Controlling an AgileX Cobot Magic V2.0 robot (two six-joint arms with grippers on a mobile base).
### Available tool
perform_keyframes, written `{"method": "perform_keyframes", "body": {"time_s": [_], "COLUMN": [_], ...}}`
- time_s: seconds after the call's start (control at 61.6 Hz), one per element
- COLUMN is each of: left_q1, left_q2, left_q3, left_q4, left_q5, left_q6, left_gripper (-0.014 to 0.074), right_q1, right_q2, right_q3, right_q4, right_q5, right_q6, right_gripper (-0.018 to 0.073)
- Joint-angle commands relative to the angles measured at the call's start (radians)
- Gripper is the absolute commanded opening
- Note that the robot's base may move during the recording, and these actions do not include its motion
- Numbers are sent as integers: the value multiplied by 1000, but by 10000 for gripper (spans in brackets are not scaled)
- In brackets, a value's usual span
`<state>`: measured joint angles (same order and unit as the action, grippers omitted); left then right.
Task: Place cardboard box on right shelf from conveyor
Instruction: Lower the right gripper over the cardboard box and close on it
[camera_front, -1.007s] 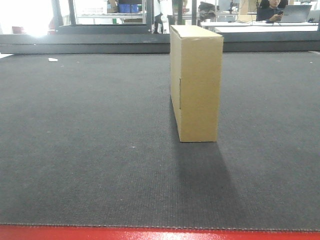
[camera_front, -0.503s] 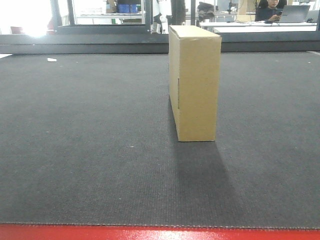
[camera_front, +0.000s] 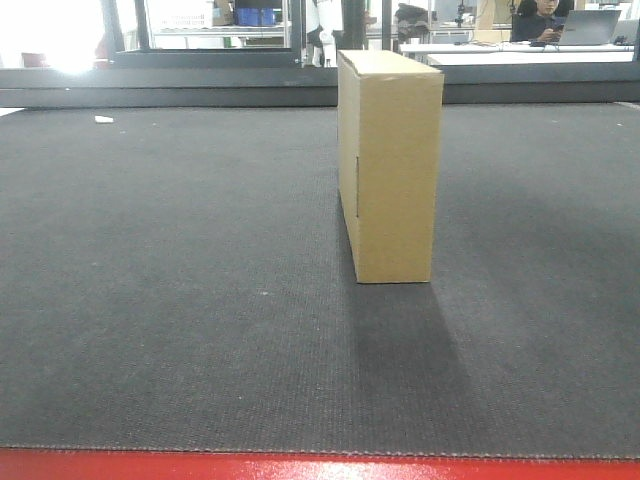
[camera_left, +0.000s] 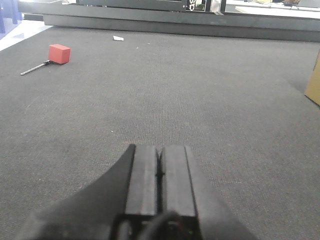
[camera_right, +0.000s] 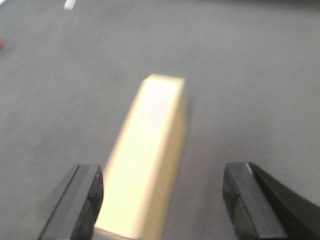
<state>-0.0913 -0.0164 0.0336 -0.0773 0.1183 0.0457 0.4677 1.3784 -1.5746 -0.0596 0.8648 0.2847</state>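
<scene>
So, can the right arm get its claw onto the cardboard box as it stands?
Probably yes: the right claw hangs open over the cardboard box, fingers either side of its top face, nothing else between, though blurred.

I am looking at the cardboard box (camera_front: 390, 170), a plain tan, unlabelled narrow slab that is standing upright on a thin edge, its narrow end facing the front view and its broad left face, with a faint short slit, running away down the belt. It is resting on the conveyor (camera_front: 180, 300), a little right of the middle and well back from the red front edge (camera_front: 300, 467), casting its shadow towards that edge. The conveyor is lying flat, a dark grey woven belt spreading far wider than the box on both sides, and from my right wrist I am seeing the box's thin top face only as a blur.
</scene>
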Motion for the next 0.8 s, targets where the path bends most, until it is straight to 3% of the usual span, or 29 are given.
{"method": "perform_keyframes", "body": {"time_s": [0.0,0.13,0.276,0.487,0.78], "left_q1": [2,2,2,2,2], "left_q2": [-10,-10,-10,-10,-10], "left_q3": [6,6,6,6,6], "left_q4": [-6,-6,-6,-6,-6], "left_q5": [-85,-85,-85,-85,-85], "left_q6": [0,0,0,0,0], "left_gripper": [-116,-116,-116,-116,-116], "right_q1": [55,119,153,161,136], "right_q2": [84,250,415,537,539], "right_q3": [-147,-329,-506,-617,-610], "right_q4": [-26,-47,-147,-199,-238], "right_q5": [16,125,274,395,409], "right_q6": [60,189,309,314,301], "right_gripper": [591,591,591,591,591]}}
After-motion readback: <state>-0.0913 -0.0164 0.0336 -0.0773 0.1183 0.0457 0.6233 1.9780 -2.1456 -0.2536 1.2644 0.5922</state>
